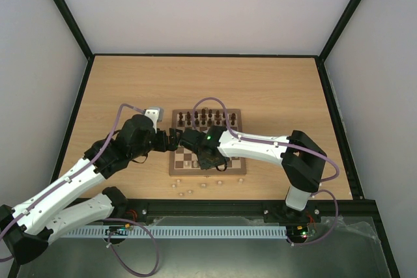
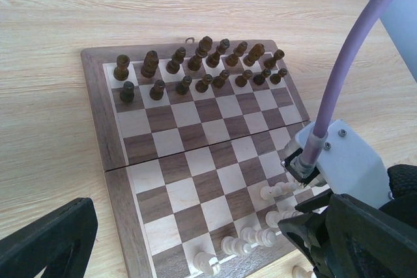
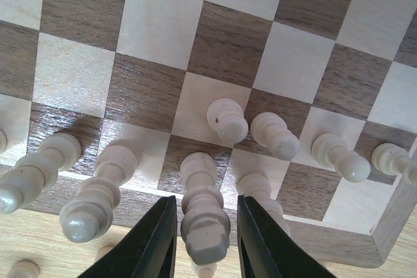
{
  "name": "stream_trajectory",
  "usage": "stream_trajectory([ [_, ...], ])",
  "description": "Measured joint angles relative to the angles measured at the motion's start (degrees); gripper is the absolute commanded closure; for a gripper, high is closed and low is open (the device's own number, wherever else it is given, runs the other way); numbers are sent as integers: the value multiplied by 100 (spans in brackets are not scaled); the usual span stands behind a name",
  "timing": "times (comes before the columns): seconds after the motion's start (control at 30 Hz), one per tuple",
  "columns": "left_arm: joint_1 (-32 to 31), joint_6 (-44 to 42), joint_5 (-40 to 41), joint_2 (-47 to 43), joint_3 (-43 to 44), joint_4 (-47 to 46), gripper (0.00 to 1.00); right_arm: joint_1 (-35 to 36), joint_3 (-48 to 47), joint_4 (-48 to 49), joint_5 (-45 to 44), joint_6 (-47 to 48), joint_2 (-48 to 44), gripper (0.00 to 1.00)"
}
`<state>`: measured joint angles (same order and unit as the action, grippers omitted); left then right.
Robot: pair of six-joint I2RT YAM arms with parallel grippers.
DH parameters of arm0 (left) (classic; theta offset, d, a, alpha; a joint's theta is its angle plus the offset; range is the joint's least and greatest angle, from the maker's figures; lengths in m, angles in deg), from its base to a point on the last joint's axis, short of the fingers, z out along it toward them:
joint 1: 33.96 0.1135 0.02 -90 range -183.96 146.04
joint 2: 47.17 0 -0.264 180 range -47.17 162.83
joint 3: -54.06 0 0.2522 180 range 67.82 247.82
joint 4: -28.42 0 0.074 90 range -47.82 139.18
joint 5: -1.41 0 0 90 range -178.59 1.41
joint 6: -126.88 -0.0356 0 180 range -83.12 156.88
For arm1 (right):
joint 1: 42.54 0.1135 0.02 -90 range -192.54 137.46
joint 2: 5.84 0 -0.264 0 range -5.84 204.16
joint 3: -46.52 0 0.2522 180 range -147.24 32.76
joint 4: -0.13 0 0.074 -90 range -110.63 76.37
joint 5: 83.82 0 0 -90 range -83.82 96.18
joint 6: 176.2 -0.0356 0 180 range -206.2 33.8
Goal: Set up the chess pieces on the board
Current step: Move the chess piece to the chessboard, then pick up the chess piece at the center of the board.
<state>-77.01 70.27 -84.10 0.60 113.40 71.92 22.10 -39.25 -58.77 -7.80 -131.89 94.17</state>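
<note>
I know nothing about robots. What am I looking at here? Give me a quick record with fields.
board: checkered, on a table
dark pieces: standing in the two far rows
pale pieces: near rows partly filled
loose pieces: several pale ones off the board
left claw: wide open, empty
right claw: straddles one pale piece, grip unclear

A light wood-grain table (image 1: 273,89) fills the middle of the overhead view, edged with a thin black trim. Plain pale grey walls close it in: a back wall (image 1: 208,4) across the top of the frame, and side panels at the left and right. Black frame posts (image 1: 65,11) run diagonally in the upper corners. Along the bottom lie a black rail (image 1: 208,208), a white slotted strip (image 1: 195,232) and a glossy grey surface (image 1: 260,258). The light is even and soft.
</note>
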Motion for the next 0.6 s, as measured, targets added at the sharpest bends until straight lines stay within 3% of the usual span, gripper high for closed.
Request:
stream_trajectory([
  [0.6, 0, 2, 2, 94, 0, -28, 1, 0, 70, 92, -116, 0, -861, 63],
])
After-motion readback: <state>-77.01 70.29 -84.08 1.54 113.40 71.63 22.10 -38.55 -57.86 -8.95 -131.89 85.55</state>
